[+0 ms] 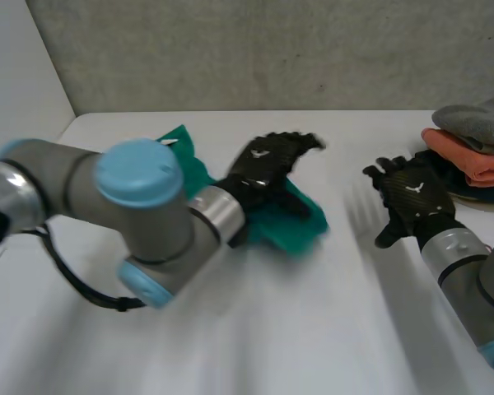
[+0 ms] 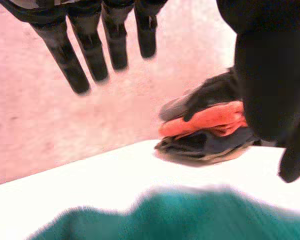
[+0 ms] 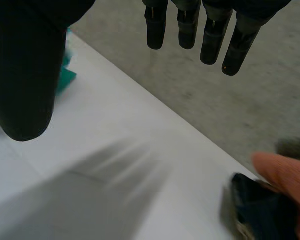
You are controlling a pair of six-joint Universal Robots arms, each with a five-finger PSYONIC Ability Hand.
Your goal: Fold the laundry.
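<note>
Reaching over a teal cloth (image 1: 309, 220) at the table's (image 1: 255, 329) middle, left hand (image 1: 263, 169) with fingers straight and apart, right hand (image 1: 413, 197) likewise spread, near stacked folded clothes (image 1: 477, 160) at the right edge

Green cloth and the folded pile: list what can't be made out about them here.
- The green cloth: in the head view the left hand and left arm cover its middle, so its folds cannot be told. In the left wrist view it is blurred.
- The folded pile: the head view's edge cuts it off. The left hand hides part in the left wrist view. The right wrist view shows it blurred and cut off.
</note>
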